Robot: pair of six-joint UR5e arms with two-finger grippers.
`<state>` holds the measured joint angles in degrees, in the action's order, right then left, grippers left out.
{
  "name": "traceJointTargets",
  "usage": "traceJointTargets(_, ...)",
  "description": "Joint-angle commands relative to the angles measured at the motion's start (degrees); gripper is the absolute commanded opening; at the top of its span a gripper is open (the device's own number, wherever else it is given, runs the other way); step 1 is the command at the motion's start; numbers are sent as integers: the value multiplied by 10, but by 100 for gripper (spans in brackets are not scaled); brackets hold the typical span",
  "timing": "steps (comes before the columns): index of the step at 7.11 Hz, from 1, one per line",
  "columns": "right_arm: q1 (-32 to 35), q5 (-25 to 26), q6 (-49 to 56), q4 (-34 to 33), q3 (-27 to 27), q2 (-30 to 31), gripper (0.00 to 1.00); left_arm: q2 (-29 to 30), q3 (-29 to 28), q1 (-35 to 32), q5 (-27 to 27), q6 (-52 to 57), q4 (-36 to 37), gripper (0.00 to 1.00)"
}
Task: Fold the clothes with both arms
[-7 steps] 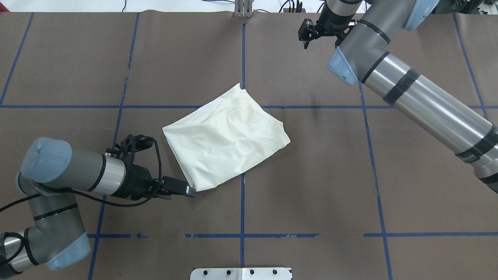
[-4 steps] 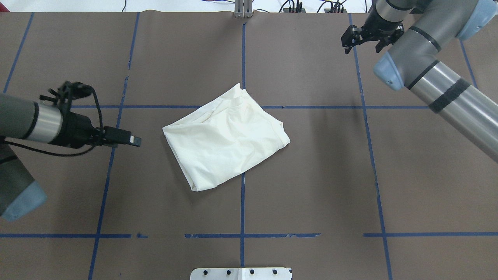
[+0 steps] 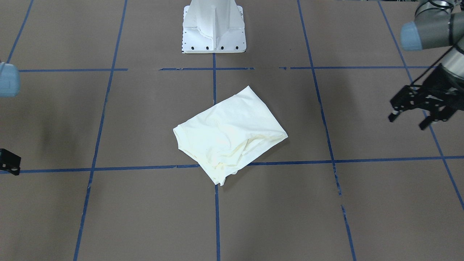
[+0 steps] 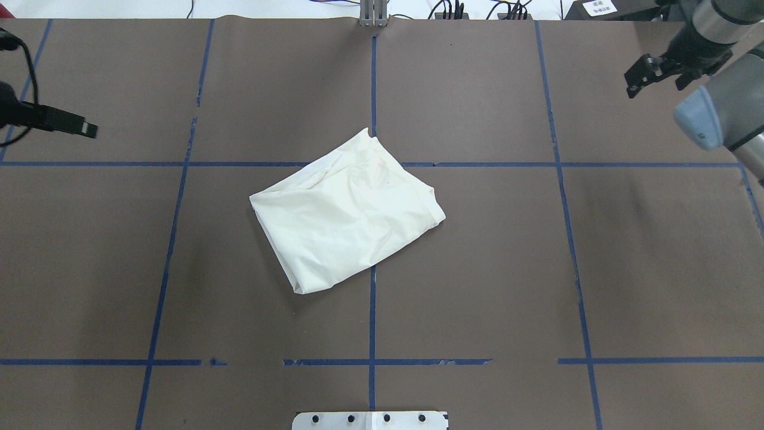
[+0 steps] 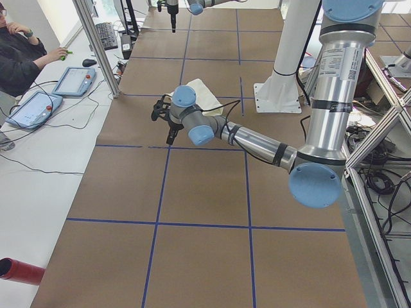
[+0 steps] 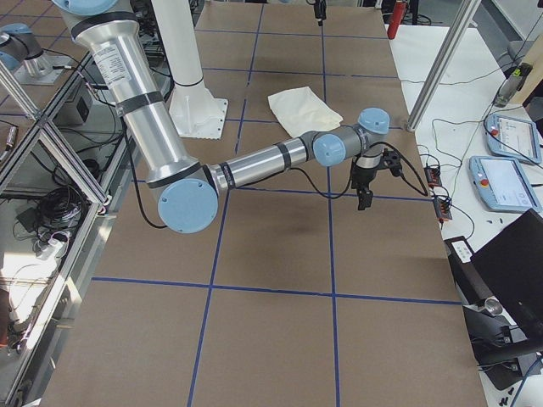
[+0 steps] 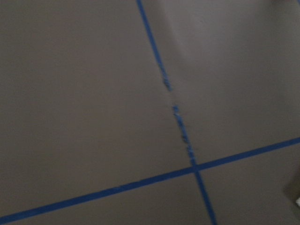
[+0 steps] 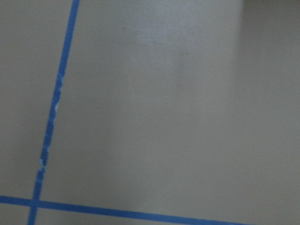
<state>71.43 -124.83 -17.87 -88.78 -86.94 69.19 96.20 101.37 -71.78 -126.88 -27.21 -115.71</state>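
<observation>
Shirt lies mid-table, folded to a skewed rectangle, plain side up, a bit rumpled. Both tools are well apart from it: L gripper has fingers spread, holding nothing; R gripper is spread too, empty. Cloth looks thin, soft & light, so expect sag and layers sliding. If you want another fold, pinch thru all layers at two corners of one edge, one per arm.

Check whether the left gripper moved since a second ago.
Yes. The left gripper pulled left, away from the shirt, crossing the blue tape line.
</observation>
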Motion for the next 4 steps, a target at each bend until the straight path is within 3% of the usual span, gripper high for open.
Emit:
traceJointTargets(1, 91, -66, 139, -11, -4, 87, 100, 3, -13, -110, 34, 208, 127, 100)
traceJointTargets(3, 160, -81, 259, -14, -10, 156, 100, -5, -21, -155, 32, 372, 194, 100)
traceJointTargets(4, 173, -87, 273, -13, -16, 183, 100, -40, -17, -172, 24, 437, 215, 100)
